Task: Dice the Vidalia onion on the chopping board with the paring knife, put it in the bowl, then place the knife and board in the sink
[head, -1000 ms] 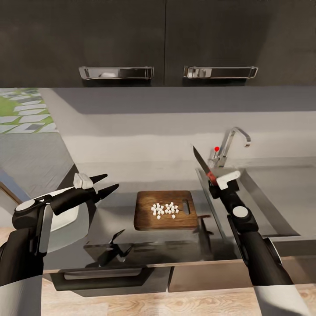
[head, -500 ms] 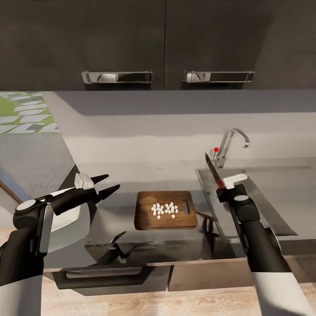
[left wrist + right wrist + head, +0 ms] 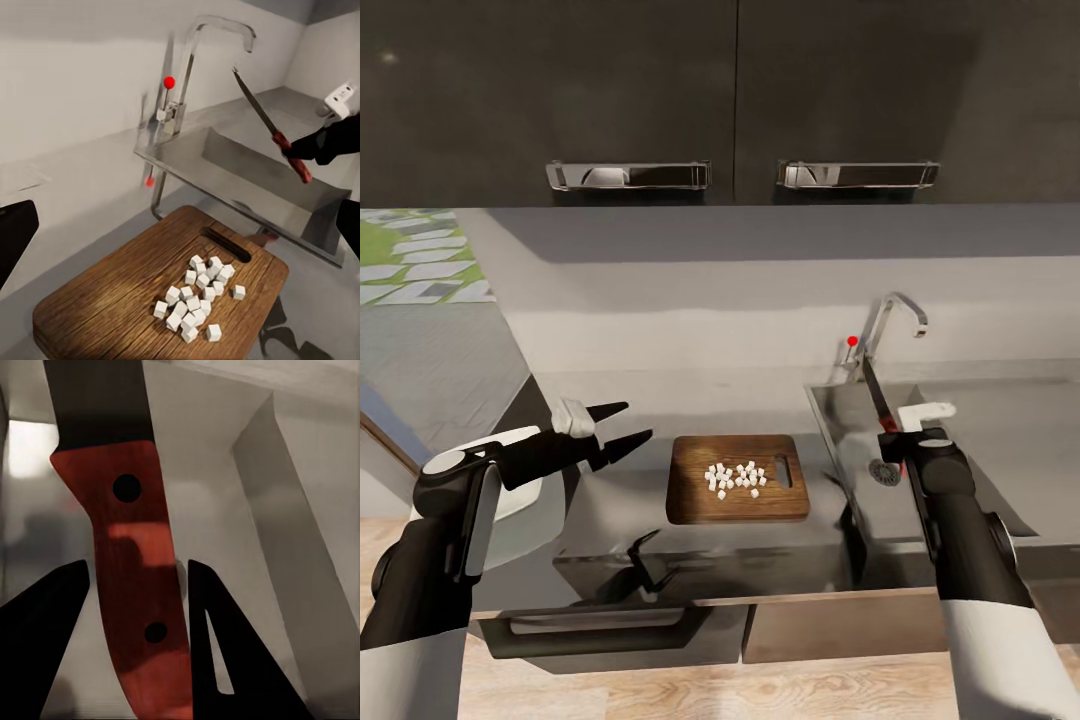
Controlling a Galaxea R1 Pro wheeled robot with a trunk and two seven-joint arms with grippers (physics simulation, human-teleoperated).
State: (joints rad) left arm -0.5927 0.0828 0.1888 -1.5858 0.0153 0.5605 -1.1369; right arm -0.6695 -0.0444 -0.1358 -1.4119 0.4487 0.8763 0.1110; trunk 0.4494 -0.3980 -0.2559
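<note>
One second has carried the right gripper (image 3: 895, 432), clamped on the knife (image 3: 878, 395), over the sink (image 3: 840, 410). Dice (image 3: 735, 479) still sit on the board (image 3: 735, 505); the left gripper (image 3: 622, 424) stays open and empty.

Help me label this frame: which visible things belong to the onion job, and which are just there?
Job: paring knife in the right claw, over the sink; chopping board; diced onion; bowl; left claw, open.

Just there: tap; cabinet handles.

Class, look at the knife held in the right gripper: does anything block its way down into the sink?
Nothing visible does. The right gripper holds the paring knife directly over the open sink; the basin beneath looks bare apart from its drain.
</note>
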